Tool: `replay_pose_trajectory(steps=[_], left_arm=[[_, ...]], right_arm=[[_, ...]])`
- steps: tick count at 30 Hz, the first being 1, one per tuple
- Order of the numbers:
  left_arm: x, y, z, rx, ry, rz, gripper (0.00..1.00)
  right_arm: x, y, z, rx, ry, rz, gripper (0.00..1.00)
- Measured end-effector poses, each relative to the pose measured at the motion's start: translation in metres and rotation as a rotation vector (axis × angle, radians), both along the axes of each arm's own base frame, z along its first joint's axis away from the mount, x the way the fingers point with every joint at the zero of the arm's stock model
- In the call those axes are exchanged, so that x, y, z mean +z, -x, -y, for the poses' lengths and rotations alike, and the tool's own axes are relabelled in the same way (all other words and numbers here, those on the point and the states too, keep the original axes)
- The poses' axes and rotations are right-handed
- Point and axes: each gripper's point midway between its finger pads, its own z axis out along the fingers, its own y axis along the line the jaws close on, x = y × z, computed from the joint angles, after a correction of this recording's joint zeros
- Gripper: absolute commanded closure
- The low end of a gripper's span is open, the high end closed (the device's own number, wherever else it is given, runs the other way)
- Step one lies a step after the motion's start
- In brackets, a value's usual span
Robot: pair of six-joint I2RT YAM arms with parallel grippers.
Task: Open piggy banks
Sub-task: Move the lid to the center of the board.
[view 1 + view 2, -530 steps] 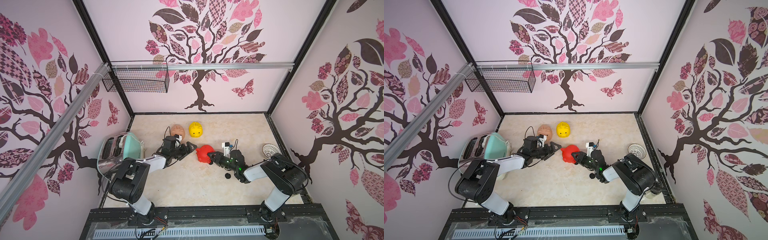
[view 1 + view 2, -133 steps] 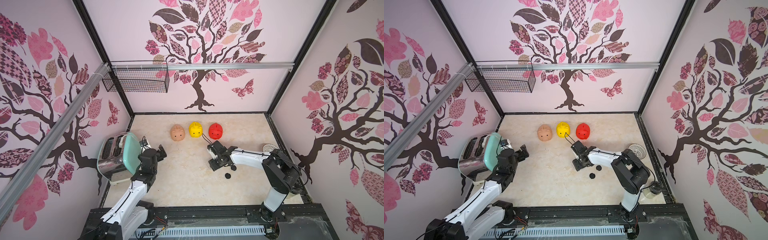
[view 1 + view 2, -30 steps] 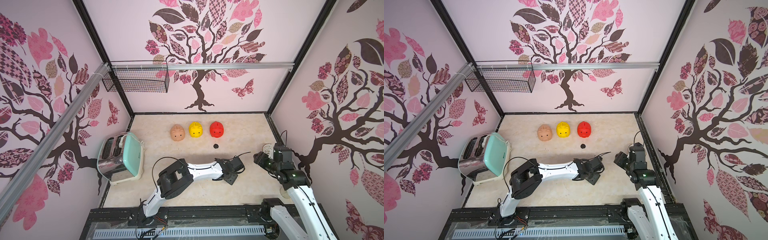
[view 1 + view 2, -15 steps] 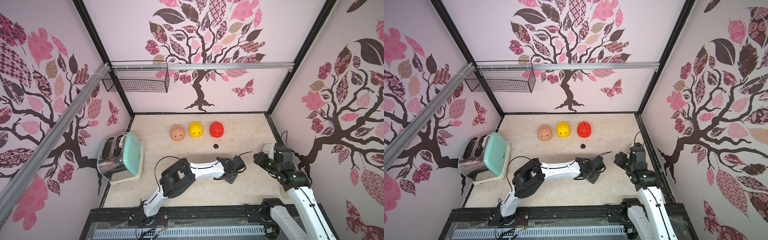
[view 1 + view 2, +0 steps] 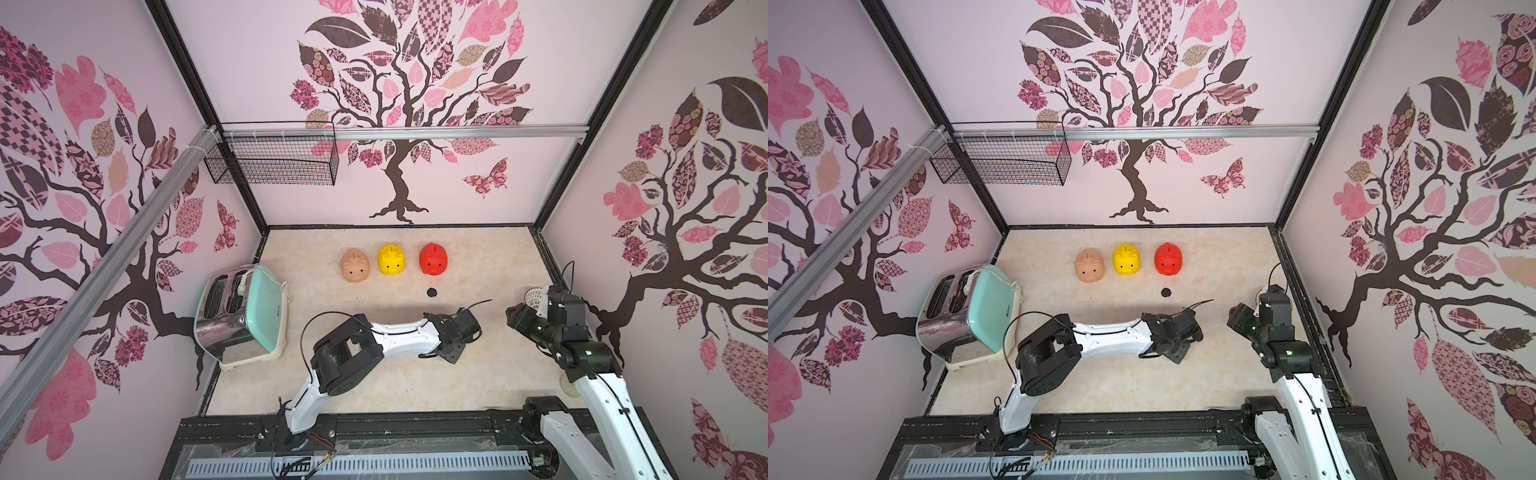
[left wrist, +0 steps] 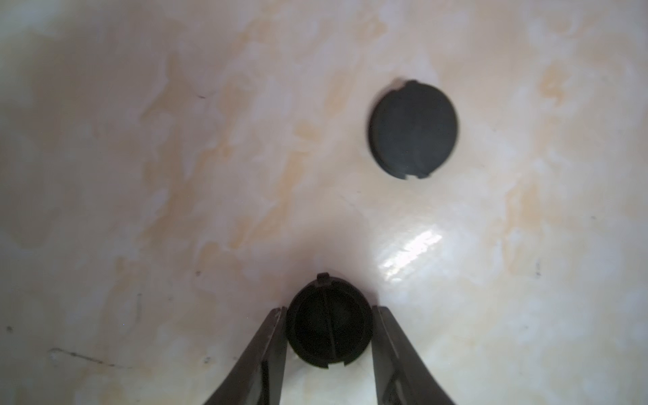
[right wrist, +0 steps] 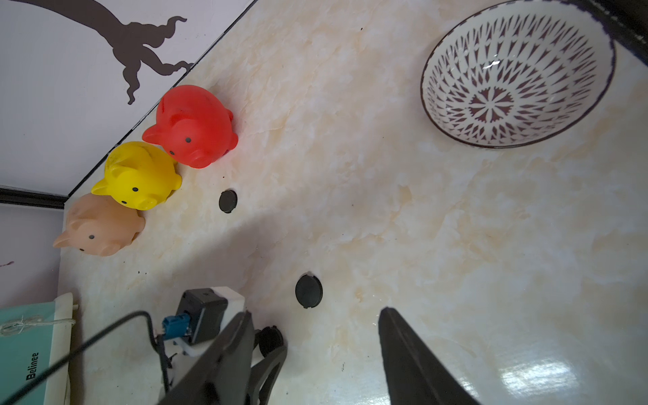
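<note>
Three piggy banks stand in a row near the back wall: peach (image 5: 355, 267), yellow (image 5: 391, 259) and red (image 5: 433, 259), seen also as red (image 7: 193, 126), yellow (image 7: 140, 175) and peach (image 7: 101, 226). My left gripper (image 6: 329, 310) reaches across to the right half of the table and is shut on a black round plug (image 6: 329, 326) resting on the tabletop. A second plug (image 6: 413, 129) lies loose just beyond it. A third plug (image 5: 432, 292) lies in front of the red pig. My right gripper (image 7: 315, 312) hovers open and empty at the right.
A patterned bowl (image 7: 515, 73) sits by the right wall, partly behind the right arm in both top views. A mint-green toaster (image 5: 245, 316) stands at the left edge. A wire basket (image 5: 270, 160) hangs on the back left wall.
The left gripper's jaws have closed on the black plug. Both arms have moved well to the right.
</note>
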Motion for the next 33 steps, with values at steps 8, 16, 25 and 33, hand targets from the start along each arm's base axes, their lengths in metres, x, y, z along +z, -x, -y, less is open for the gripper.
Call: replay_pose_trajectory(steps=[8,16,25,33], left_arm=[[0.000,-0.061,-0.057,0.175,0.002,0.009,0.58],[0.000,-0.142,-0.148,0.439,-0.002,0.036,0.58],[0.000,-0.173,-0.174,0.521,0.016,0.042,0.58],[0.002,-0.185,-0.153,0.486,0.070,0.034,0.43]], right_arm=[[-0.003,-0.003,-0.014,0.075,-0.022,-0.004,0.37],[-0.003,0.007,-0.083,0.338,-0.004,0.020,0.36],[-0.001,0.005,-0.091,0.345,0.008,0.048,0.36],[-0.022,0.004,-0.085,0.319,0.042,-0.009,0.36]])
